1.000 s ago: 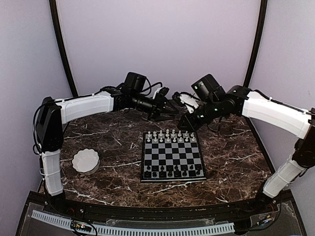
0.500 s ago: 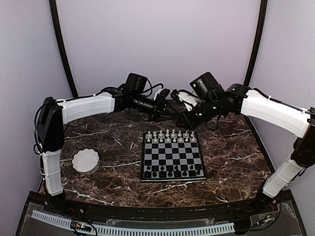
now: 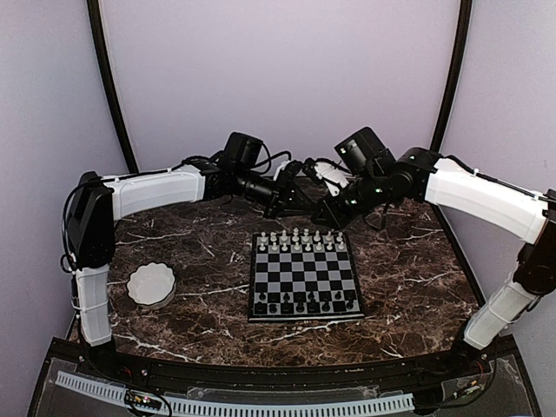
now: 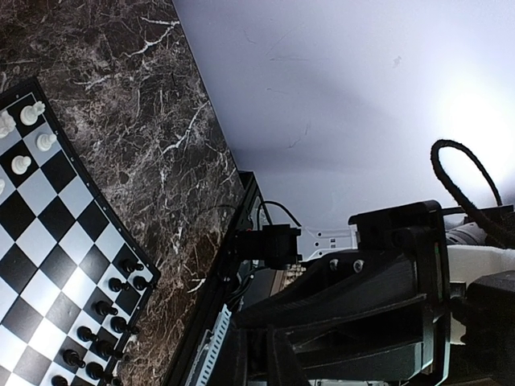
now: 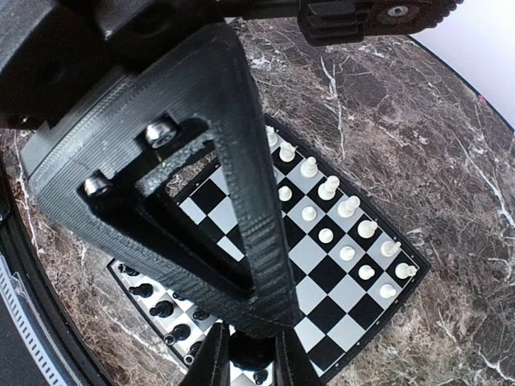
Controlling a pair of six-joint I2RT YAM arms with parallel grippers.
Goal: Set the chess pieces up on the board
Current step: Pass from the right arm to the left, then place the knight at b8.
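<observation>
Beyond the board (image 3: 304, 274) (white side), left gripper (image 3: 297, 199) is clenched; right gripper (image 5: 249, 359) apparently pinches a black piece (image 5: 253, 348).

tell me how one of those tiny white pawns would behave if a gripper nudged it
Likely to slide rather than tip: each white pawn stands low on a fairly wide base. Probably very light, being smaller than one square of the board. A nudge could well knock its close-packed neighbours too.
</observation>
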